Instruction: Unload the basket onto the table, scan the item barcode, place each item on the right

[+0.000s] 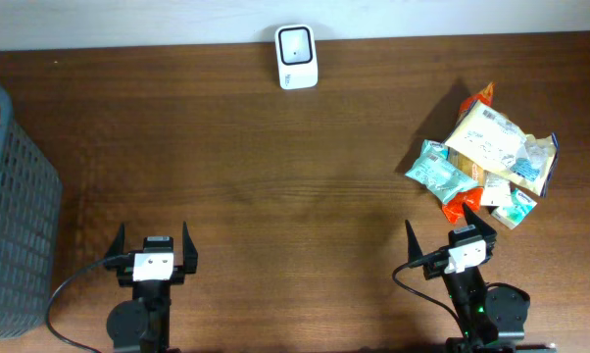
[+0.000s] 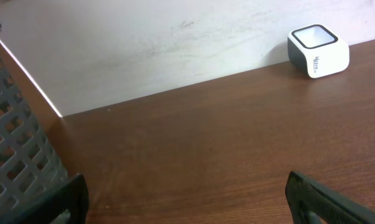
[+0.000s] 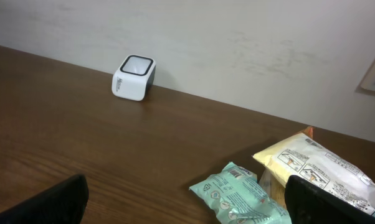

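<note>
Nearest to you, both arms are at the near edge of the table (image 1: 275,196). The left gripper (image 1: 153,241) has its jaws spread wide and nothing is between them. The right gripper (image 1: 446,233) is the same, wide apart and empty. Beside the left arm there is only the grey basket (image 1: 11,196), so this arm has no item near it.

The relation that matters is on the right side. The pile of packets (image 1: 486,157) lies just ahead of the right gripper, and most of it is a little toward its right. The teal packet (image 1: 440,174) is one of the closest, almost straight in front of the jaws. Its long axis runs diagonally, from far-left to near-right, so I think you must turn the wrist a little to close across its narrow side. The bigger cream packet (image 1: 496,145) lies behind it and partly on top of other packets. The right arm is clearly the nearer one; the left is well apart.

Farthest from you, the white scanner (image 1: 296,57) stands at the far edge against the wall (image 3: 237,37), about midway between the two arms, its window facing up. No barcode can be read on any packet from these views.
</note>
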Robot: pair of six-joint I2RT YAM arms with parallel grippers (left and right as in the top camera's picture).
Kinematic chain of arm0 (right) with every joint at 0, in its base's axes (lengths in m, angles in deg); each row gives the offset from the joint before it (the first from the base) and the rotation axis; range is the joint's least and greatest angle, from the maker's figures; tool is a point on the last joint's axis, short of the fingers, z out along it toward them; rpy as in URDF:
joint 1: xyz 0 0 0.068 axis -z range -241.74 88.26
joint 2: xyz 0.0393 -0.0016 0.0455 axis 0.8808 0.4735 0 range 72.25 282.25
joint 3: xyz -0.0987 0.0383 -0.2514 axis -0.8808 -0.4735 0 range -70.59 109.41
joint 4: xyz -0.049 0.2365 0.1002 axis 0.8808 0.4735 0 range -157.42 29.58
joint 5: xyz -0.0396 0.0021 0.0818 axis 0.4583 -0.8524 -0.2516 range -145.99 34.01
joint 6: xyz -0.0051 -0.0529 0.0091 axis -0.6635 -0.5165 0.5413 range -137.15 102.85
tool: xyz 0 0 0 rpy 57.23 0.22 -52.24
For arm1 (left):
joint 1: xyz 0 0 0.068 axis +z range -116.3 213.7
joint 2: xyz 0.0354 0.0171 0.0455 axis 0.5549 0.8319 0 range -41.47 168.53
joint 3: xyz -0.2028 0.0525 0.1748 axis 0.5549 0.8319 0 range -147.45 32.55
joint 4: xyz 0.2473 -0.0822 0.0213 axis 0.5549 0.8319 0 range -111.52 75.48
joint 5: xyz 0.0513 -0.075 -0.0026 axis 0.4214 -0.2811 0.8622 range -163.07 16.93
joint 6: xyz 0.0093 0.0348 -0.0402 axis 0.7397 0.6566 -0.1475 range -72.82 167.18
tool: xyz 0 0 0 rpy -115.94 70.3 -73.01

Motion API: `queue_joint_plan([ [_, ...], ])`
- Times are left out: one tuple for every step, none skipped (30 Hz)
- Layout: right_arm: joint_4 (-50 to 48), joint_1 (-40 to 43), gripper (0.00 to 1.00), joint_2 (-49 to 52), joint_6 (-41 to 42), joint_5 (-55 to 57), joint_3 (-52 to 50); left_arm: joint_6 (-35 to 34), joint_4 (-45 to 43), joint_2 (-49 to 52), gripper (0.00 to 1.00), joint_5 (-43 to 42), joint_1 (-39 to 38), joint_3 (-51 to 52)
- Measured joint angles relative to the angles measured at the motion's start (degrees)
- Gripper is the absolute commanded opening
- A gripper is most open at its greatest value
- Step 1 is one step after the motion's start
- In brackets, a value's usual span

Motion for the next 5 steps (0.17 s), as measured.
queue_joint_plan([
  [0.0,0.0,0.99,0.0,0.0,0.0,0.0,0.0,0.0,0.0,0.99,0.0,0.0,0.0],
  [0.0,0.0,0.99,0.0,0.0,0.0,0.0,0.0,0.0,0.0,0.99,0.0,0.0,0.0],
  [0.0,0.0,0.99,0.0,0.0,0.0,0.0,0.0,0.0,0.0,0.99,0.0,0.0,0.0],
  [0.0,0.0,0.99,0.0,0.0,0.0,0.0,0.0,0.0,0.0,0.99,0.0,0.0,0.0],
  [0.0,0.0,0.99,0.0,0.0,0.0,0.0,0.0,0.0,0.0,0.99,0.0,0.0,0.0],
])
